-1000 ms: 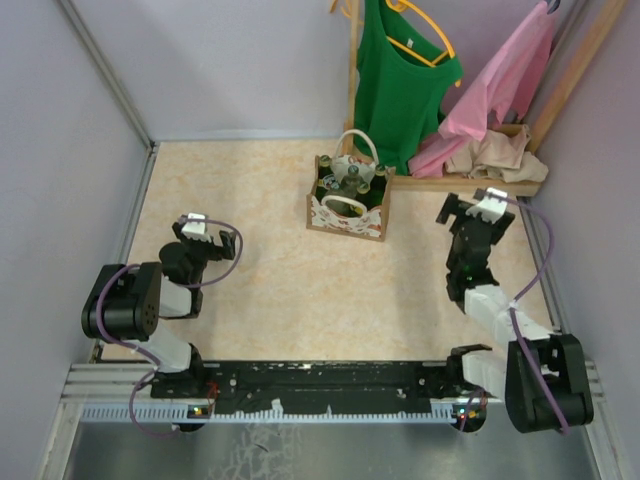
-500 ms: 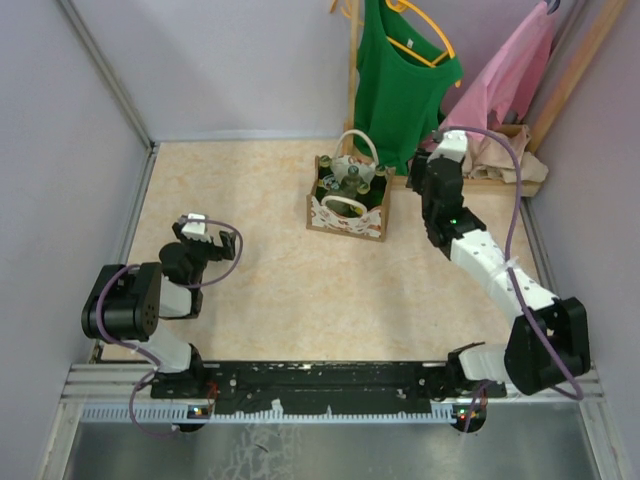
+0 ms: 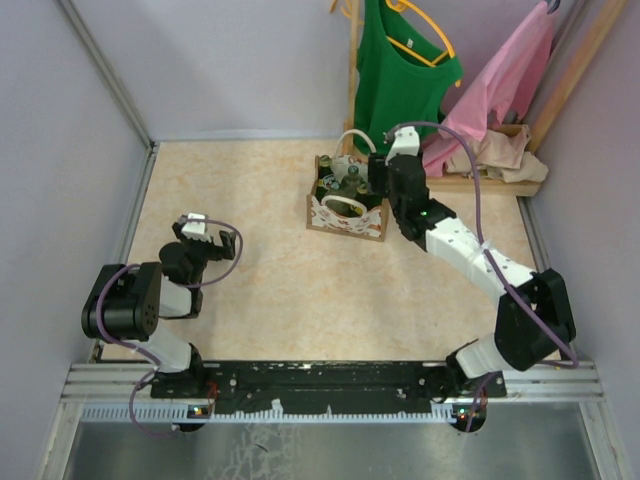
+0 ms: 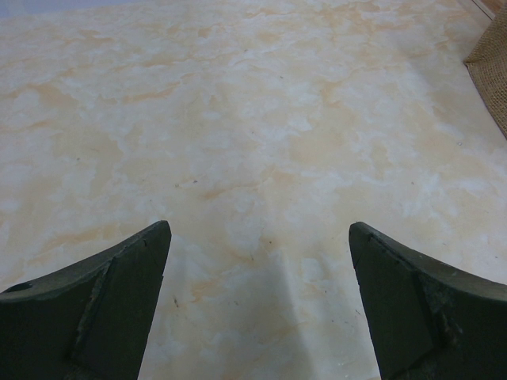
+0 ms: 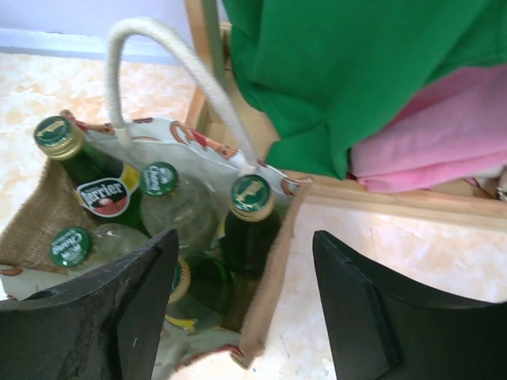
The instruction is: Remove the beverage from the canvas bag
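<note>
The canvas bag [image 3: 348, 214] stands at the back middle of the table, tan with a white patterned front and white handles. It holds several bottles. In the right wrist view I see a green Perrier bottle [image 5: 101, 190], two clear bottles with green caps [image 5: 159, 180], and a dark green bottle [image 5: 252, 198] by the bag's right wall [image 5: 277, 269]. My right gripper [image 3: 379, 175] is open above the bag's right edge; its jaws [image 5: 245, 236] straddle the dark green bottle and the wall without touching. My left gripper [image 3: 196, 228] is open and empty [image 4: 259, 229] low over the table at the left.
A wooden rack base [image 3: 470, 182] stands right behind the bag, with a green shirt [image 3: 405, 80] and a pink garment [image 3: 500, 90] hanging over it and beige cloth [image 3: 495, 155] on it. The bag's white handle [image 5: 150, 55] arches ahead of my right gripper. Walls close three sides.
My right arm has swung left from the table's right side, past the rack, to over the bag's right edge. The left arm has not moved.
</note>
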`<action>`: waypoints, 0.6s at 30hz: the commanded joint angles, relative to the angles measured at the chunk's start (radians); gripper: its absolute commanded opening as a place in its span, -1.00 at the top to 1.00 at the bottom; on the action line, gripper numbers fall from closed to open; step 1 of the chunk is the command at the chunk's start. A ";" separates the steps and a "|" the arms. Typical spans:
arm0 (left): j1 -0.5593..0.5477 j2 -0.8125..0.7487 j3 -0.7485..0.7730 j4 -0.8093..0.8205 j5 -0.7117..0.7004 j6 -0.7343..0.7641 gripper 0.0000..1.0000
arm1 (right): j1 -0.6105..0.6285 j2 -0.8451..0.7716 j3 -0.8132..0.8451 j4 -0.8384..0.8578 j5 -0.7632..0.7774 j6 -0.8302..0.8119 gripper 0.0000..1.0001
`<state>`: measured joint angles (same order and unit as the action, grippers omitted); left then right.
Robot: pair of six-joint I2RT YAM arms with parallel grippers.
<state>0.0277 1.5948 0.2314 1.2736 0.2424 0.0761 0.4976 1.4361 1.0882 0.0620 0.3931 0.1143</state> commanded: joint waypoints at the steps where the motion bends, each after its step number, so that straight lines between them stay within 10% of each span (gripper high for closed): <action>1: -0.007 -0.001 0.011 0.010 -0.002 0.005 -1.00 | 0.032 0.047 0.094 0.029 -0.030 -0.029 -0.43; 18: -0.007 0.001 0.010 0.010 -0.002 0.004 -1.00 | 0.081 0.158 0.103 0.053 -0.073 -0.005 -0.53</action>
<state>0.0277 1.5948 0.2314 1.2736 0.2424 0.0761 0.5625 1.5852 1.1782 0.0666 0.3302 0.1059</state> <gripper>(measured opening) 0.998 0.769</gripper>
